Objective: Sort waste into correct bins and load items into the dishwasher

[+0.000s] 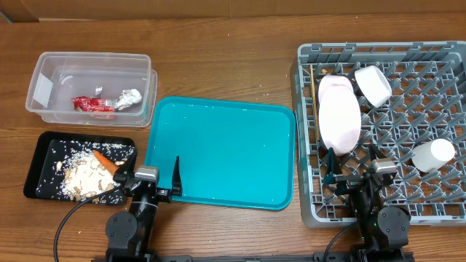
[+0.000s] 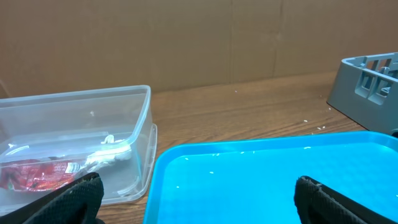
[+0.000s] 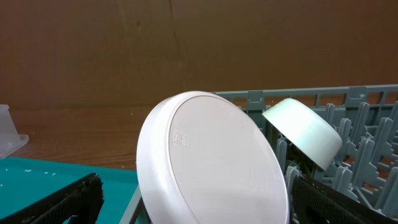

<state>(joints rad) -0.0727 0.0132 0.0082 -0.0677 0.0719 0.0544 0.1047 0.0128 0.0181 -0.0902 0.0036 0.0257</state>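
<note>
The clear tub [image 1: 44, 87] at the back left holds the red wrapper [image 1: 93, 105] and the foil ball [image 1: 131, 97]; both show in the left wrist view, the tub [image 2: 124, 118] and the wrapper [image 2: 37, 175]. The black tray [image 1: 47, 145] holds beige scraps [image 1: 86, 178] and the carrot [image 1: 106, 161]. The grey rack [image 1: 378, 211] holds a pale-pink plate [image 1: 339, 113] on edge, a bowl [image 1: 373, 84], a cup [image 1: 432, 155] and chopsticks [image 1: 313, 81]. My left gripper [image 1: 149, 176] [image 2: 199, 194] is open and empty over the teal tray's front left corner. My right gripper [image 1: 352, 166] [image 3: 196, 200] is open, just in front of the plate [image 3: 217, 162].
The large teal tray [image 1: 218, 153] [image 2: 267, 174] lies in the middle between the bins and the rack, with only a few crumbs on it. The rack's corner [image 2: 367, 81] shows at the far right of the left wrist view. The bowl [image 3: 305, 130] leans on pegs behind the plate.
</note>
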